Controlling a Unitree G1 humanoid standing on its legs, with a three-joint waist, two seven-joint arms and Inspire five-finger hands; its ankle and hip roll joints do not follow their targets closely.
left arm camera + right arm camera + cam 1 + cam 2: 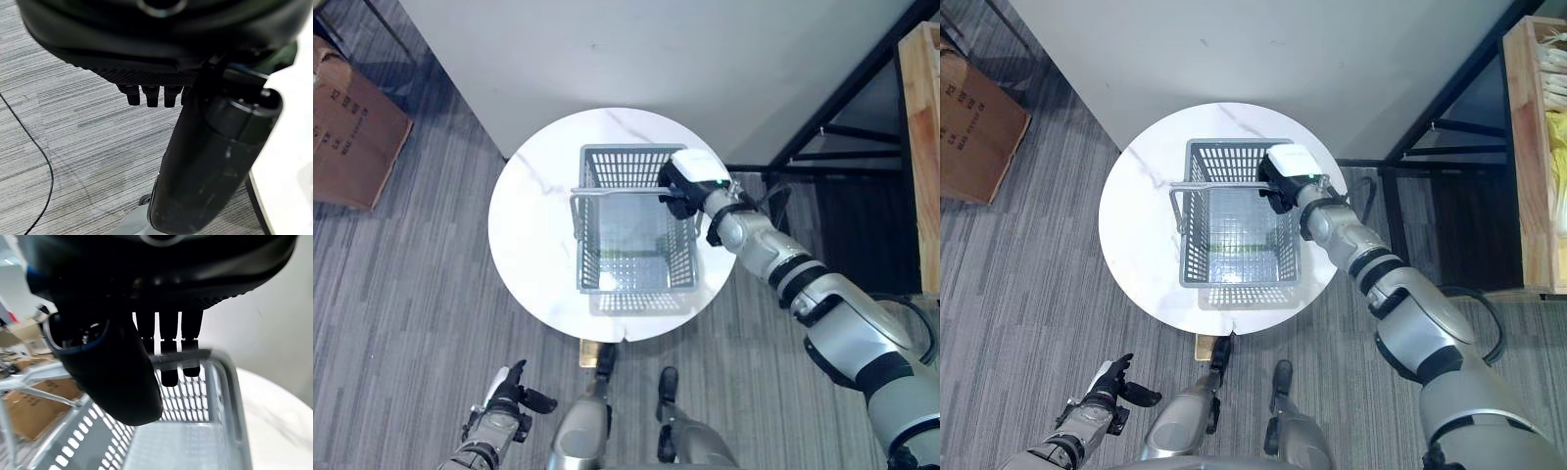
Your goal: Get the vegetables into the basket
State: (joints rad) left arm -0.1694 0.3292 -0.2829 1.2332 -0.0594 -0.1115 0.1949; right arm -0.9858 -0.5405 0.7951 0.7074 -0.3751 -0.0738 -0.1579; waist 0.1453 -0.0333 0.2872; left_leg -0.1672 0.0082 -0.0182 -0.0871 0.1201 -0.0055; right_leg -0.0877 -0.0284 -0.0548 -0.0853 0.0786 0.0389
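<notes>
Fingers of your right hand [1278,186] are at the right end of the grey basket's swung-up handle [607,193], at the centre of the frame. In the right wrist view they curl down inside the basket wall with the thumb [115,382] in front; whether they clamp the rim or the handle you cannot tell. The basket stands on the round white table [533,235], something green and shiny clear plastic on its mesh floor. Your left hand [514,392] hangs at lower left over the carpet, fingers relaxed and spread, holding nothing. A cardboard box [352,132] sits at upper left, cut off by the frame edge.
</notes>
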